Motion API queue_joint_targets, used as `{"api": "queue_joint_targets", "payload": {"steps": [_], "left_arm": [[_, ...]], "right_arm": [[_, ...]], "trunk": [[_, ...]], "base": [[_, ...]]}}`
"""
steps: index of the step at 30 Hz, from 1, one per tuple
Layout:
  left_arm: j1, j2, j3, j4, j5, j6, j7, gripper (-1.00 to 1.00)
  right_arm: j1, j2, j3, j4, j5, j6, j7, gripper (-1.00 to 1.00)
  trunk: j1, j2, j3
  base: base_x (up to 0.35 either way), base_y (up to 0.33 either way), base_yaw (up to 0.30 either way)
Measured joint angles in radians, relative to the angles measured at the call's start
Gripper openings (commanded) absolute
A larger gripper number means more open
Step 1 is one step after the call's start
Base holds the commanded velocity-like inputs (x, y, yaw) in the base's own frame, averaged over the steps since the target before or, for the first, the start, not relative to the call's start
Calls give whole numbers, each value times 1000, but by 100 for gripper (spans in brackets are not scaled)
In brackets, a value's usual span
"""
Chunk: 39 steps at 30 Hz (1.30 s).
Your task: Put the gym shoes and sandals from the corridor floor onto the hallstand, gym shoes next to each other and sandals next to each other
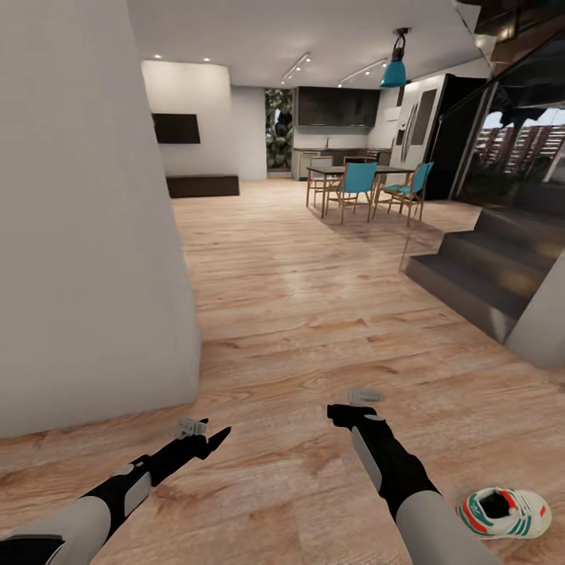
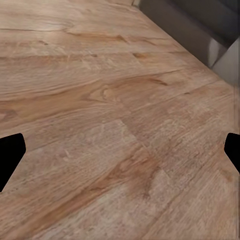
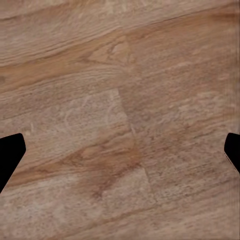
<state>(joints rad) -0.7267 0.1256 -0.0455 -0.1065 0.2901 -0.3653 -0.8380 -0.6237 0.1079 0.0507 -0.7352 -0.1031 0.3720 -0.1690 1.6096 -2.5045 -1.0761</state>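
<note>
One gym shoe (image 1: 504, 512), white with green stripes and red-orange accents, lies on the corridor floor (image 1: 314, 314) at the lower right of the head view, just right of my right forearm. My left gripper (image 1: 212, 439) hangs low over the planks at the lower left. My right gripper (image 1: 339, 413) hovers over the floor near the centre bottom. Both wrist views look down on bare wood planks (image 2: 120, 125) (image 3: 120, 125), with the black fingertips (image 2: 10, 155) (image 3: 10, 155) spread to the picture edges and nothing between them. The sandals and the hallstand are out of view.
A grey-white wall (image 1: 86, 220) stands close on the left. Dark stairs (image 1: 486, 267) rise at the right. Farther off are a dining table (image 1: 357, 169) with teal chairs (image 1: 357, 184), a kitchen and a teal lamp (image 1: 393, 72).
</note>
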Motion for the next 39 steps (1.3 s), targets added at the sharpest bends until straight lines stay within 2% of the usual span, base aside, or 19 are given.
{"api": "queue_joint_targets", "payload": {"steps": [9,19,32,39], "left_arm": [[0,0,0,0,0,1,0,100],[0,0,-2,0,0,1,0,100],[0,0,-1,0,0,1,0,100],[0,0,0,-1,0,1,0,100]], "right_arm": [[0,0,0,0,0,0,0,100],[0,0,0,0,0,0,-1,100],[0,1,1,-4,0,0,-2,100],[0,0,1,-3,-6,0,-1,100]], "trunk": [[0,0,0],[-1,0,0],[-1,0,0],[0,0,0]], "base": [[24,0,-265],[297,0,-253],[329,0,-26],[119,0,-1]]}}
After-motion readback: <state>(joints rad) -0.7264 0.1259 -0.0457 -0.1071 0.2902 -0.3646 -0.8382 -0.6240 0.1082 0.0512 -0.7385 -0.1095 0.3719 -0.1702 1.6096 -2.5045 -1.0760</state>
